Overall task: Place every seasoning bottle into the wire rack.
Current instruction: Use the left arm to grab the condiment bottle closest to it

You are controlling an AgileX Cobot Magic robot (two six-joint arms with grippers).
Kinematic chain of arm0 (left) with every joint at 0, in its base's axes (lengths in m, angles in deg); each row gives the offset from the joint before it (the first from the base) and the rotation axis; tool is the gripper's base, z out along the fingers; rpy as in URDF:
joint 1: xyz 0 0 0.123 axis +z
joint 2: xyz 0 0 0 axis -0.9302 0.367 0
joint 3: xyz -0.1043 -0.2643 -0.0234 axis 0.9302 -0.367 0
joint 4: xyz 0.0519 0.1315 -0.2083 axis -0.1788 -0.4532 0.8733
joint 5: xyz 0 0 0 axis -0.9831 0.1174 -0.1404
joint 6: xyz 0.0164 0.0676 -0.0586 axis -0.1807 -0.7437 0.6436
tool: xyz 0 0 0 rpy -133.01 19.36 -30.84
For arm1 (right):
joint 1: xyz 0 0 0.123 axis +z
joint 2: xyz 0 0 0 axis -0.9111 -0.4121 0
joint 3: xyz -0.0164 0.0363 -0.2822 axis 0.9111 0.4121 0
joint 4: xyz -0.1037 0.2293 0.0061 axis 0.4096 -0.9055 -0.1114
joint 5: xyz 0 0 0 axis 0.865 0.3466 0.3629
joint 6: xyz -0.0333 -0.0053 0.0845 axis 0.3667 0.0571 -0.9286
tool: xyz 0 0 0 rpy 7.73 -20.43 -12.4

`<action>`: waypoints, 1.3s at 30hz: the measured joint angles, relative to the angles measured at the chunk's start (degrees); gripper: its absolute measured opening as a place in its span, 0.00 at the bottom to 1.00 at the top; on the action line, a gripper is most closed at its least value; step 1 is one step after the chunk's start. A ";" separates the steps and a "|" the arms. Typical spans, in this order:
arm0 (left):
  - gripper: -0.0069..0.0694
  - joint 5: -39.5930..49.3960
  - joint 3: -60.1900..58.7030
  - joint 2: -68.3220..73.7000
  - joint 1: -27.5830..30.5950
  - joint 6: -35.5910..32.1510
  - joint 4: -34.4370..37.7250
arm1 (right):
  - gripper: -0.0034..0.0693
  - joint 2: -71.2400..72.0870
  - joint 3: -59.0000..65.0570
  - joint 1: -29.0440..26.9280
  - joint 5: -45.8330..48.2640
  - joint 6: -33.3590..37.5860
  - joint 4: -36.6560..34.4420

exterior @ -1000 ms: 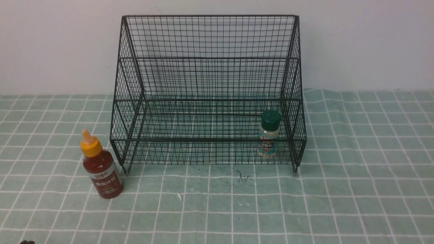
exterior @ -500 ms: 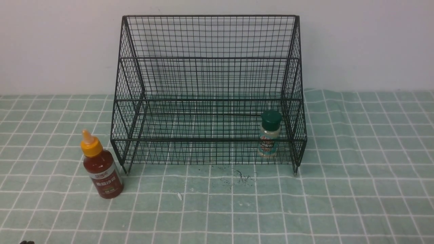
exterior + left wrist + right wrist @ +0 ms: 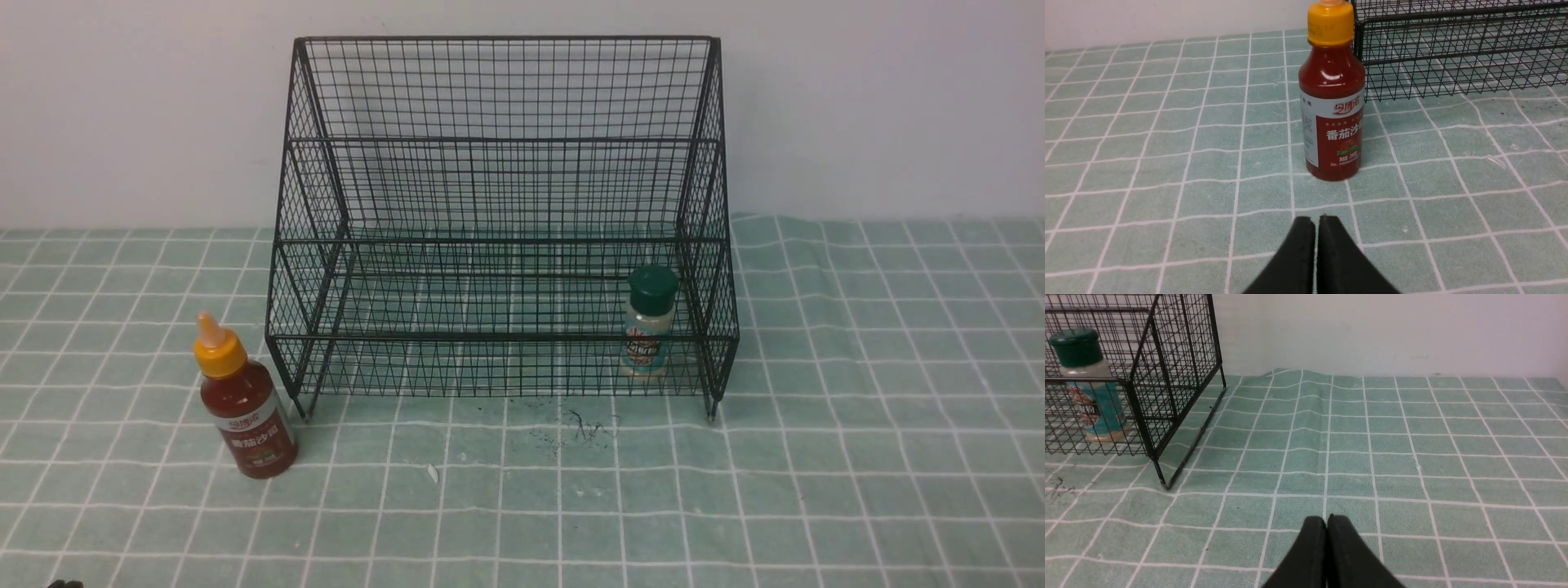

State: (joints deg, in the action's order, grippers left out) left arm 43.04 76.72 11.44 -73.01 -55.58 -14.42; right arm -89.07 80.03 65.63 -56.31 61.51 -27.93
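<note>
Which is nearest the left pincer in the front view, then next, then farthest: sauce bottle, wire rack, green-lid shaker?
1. Sauce bottle, on the left, just ahead of the left pincer.
2. Wire rack, in the middle.
3. Green-lid shaker, inside the rack's right end.

Big black wire rack [image 3: 506,336]: thin metal, dull. Dark-red sauce bottle [image 3: 1332,73]: shiny smooth plastic. Small clear shaker [image 3: 649,327]: see-through plastic. Green checked table cover [image 3: 816,457]: soft wrinkled cloth.
</note>
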 joint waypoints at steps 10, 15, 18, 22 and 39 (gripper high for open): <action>0.08 0.00 0.00 0.00 0.00 0.00 0.00 | 0.03 0.00 0.00 0.00 0.00 -0.52 0.00; 0.08 -0.06 0.00 0.00 0.00 0.00 -0.24 | 0.03 0.00 0.00 0.00 0.00 -0.99 0.00; 0.08 -0.98 -0.06 0.00 0.00 0.99 0.12 | 0.03 0.00 0.00 0.00 0.00 -1.06 0.00; 0.08 -5.92 -0.06 0.00 0.00 6.92 10.01 | 0.03 0.00 0.00 0.00 0.00 -1.06 0.00; 0.08 -34.03 11.56 2.28 0.00 6.09 21.77 | 0.03 0.00 0.00 0.00 0.00 -1.06 0.00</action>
State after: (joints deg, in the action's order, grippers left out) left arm 9.01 88.28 13.72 -73.01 -49.48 7.35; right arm -89.07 80.03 65.63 -56.31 60.46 -27.93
